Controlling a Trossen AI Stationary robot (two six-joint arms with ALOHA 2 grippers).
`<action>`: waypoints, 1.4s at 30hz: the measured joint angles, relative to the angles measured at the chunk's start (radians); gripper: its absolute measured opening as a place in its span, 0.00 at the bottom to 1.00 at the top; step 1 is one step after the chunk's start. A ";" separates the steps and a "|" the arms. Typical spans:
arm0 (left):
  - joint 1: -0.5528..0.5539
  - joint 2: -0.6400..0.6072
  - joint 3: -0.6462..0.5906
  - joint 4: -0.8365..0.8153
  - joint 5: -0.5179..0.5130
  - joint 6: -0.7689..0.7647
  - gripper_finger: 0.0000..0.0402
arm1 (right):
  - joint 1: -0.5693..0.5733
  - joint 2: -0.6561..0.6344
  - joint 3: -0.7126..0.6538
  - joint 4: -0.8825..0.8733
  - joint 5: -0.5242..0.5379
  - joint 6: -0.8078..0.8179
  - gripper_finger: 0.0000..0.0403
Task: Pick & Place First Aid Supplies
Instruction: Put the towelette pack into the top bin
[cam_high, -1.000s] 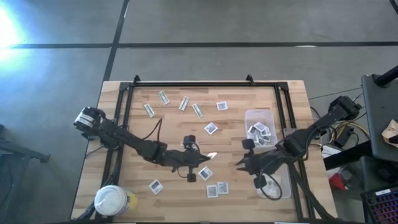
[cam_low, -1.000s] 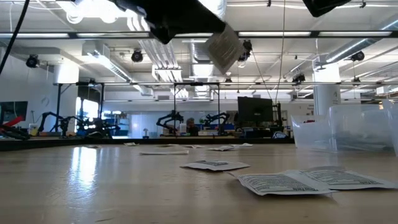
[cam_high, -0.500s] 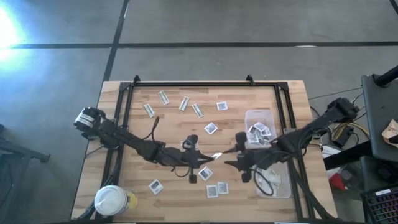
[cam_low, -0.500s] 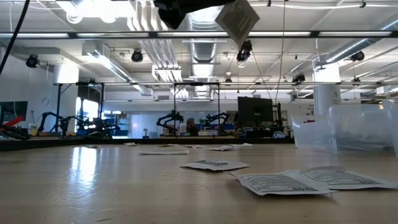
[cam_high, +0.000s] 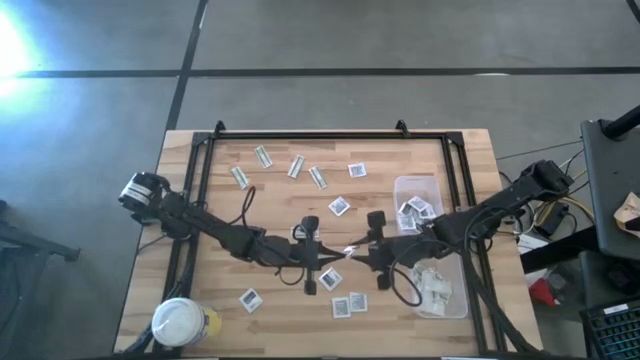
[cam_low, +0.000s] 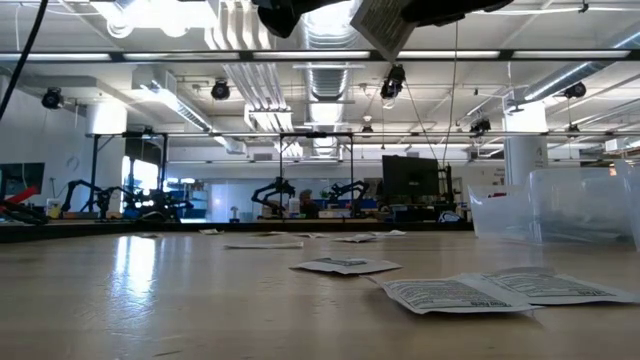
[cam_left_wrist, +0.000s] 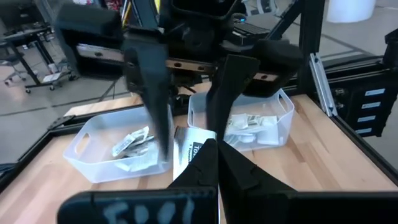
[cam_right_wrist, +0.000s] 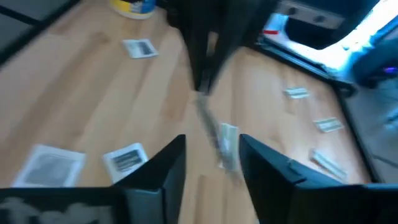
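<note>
We see the left pincer (cam_high: 341, 252) above the middle of the desk (cam_high: 280, 200), clamped shut on a square white packet (cam_high: 349, 250) held up off the wood. The right pincer (cam_high: 366, 254) faces it with fingers (cam_right_wrist: 163, 168) spread either side of that packet, not yet closed. Loose packets (cam_high: 349, 303) lie near the front edge, strips (cam_high: 294, 166) near the back edge, and two clear tubs (cam_high: 420, 203) line the right edge.
</note>
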 joint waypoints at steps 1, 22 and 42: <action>0.002 0.000 0.000 0.000 -0.001 0.002 0.00 | -0.003 0.000 0.000 0.000 -0.020 0.008 0.33; 0.016 0.000 0.000 -0.038 -0.106 0.050 0.01 | -0.011 -0.023 0.000 -0.271 -0.012 0.181 0.02; 0.056 0.000 0.000 -0.612 -0.404 -0.194 0.41 | -0.157 -0.318 0.000 -1.068 0.248 0.780 0.02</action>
